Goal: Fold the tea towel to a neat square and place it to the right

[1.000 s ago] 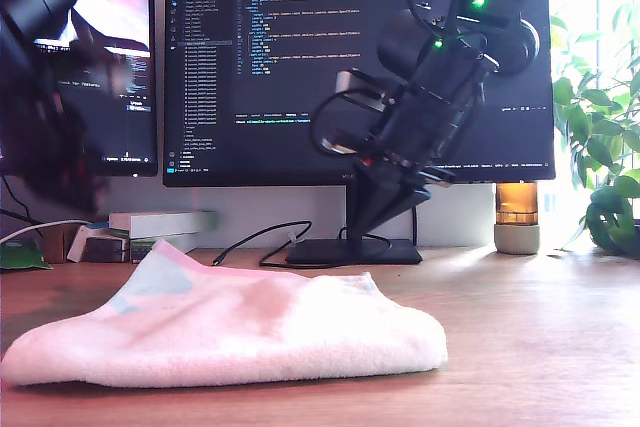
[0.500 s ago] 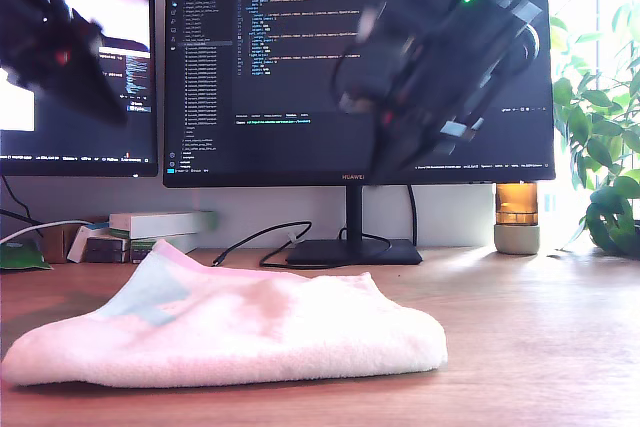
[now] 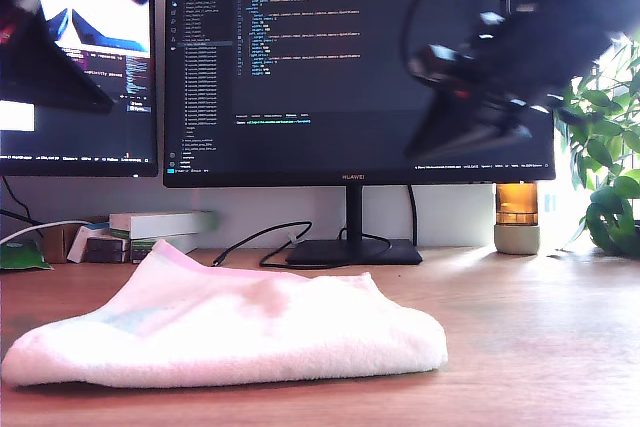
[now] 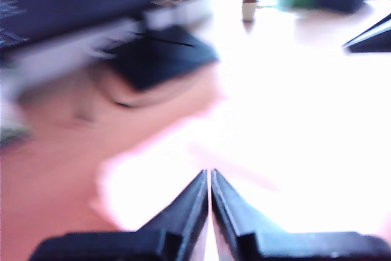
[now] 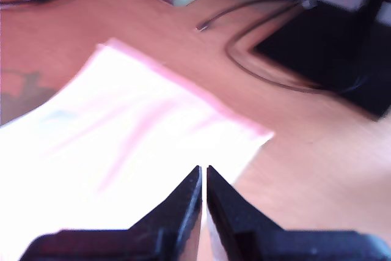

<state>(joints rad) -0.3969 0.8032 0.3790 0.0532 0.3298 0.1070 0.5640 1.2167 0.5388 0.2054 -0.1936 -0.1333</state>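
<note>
Folded towel [image 3: 230,332] lies on the desk [image 3: 540,347], toward the exterior view's left. First gripper [image 4: 209,178] and second gripper [image 5: 203,174]: jaws together, empty (both aloft). Risk: a one-layer pinch unfolds it.

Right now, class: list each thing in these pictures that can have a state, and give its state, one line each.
tea towel: folded, lying flat on the desk, nothing holding it
my first gripper: shut, empty, raised above the towel
my second gripper: shut, empty, raised above the towel
centre monitor: switched on, showing text on a dark screen
monitor at the exterior view's left: switched on
cable: lying loose on the desk by the monitor stand
</note>
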